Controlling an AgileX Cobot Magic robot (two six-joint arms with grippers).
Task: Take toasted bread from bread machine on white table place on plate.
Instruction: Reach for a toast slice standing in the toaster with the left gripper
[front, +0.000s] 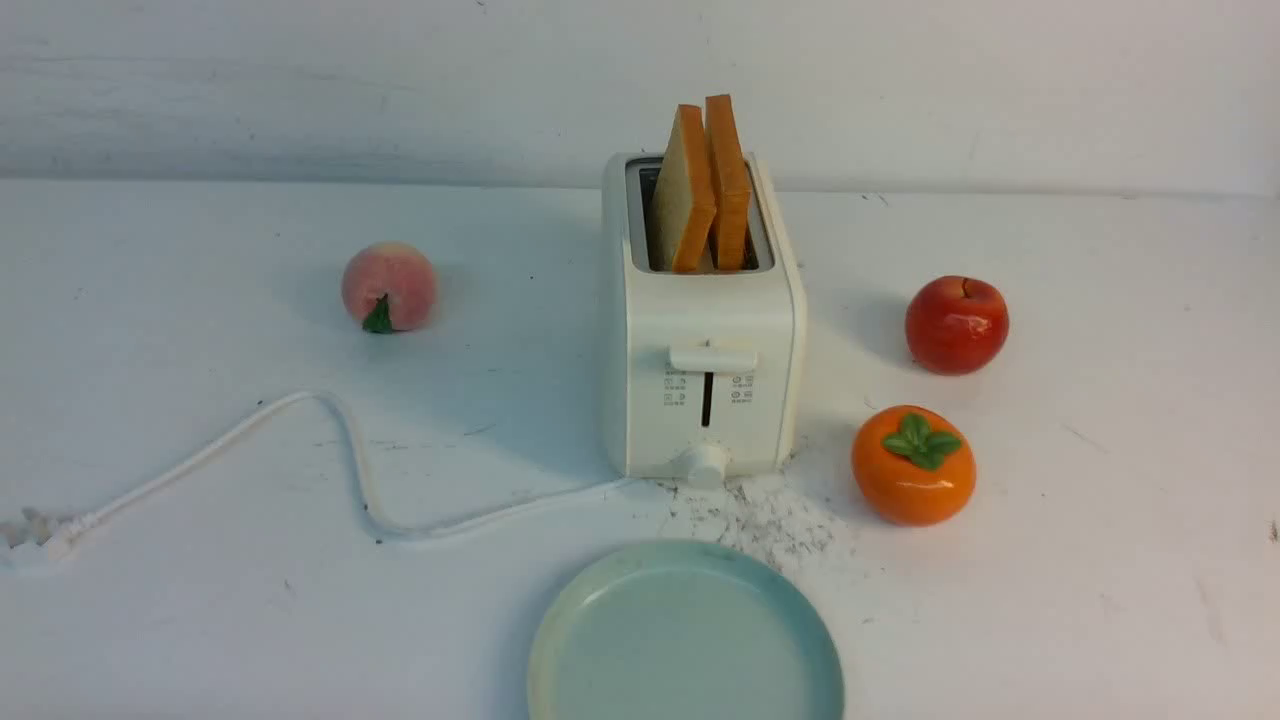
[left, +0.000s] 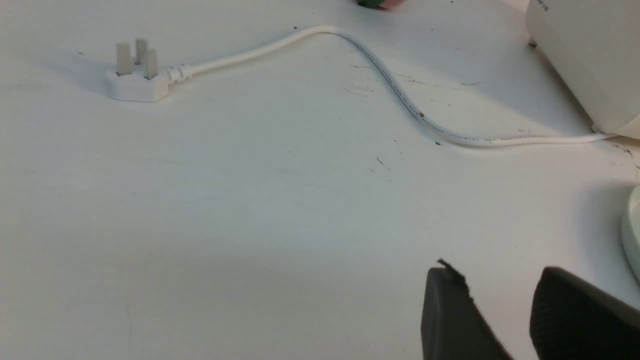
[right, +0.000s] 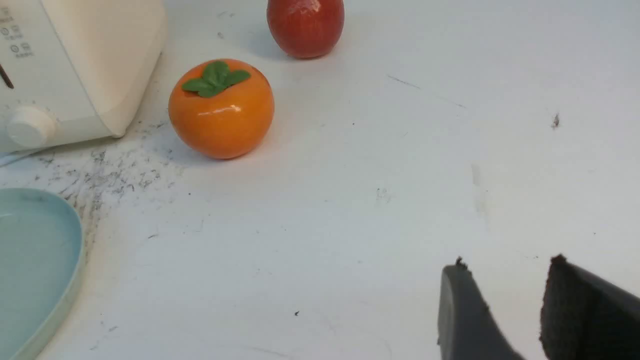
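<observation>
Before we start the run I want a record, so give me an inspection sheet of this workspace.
Surface: white table, scuffed, crumbs before the bread machine.
Job's things: two toasted bread slices upright in the bread machine's slots; plate empty, in front.
Clutter: peach left; apple and persimmon right.
Grippers: left gripper and right gripper open, empty.
Cables: white cord loose on the table, plug unplugged.
Surroundings: plain white wall.

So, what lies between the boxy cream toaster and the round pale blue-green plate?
A patch of dark crumbs scattered on the white tabletop, clearest in the front view.
</observation>
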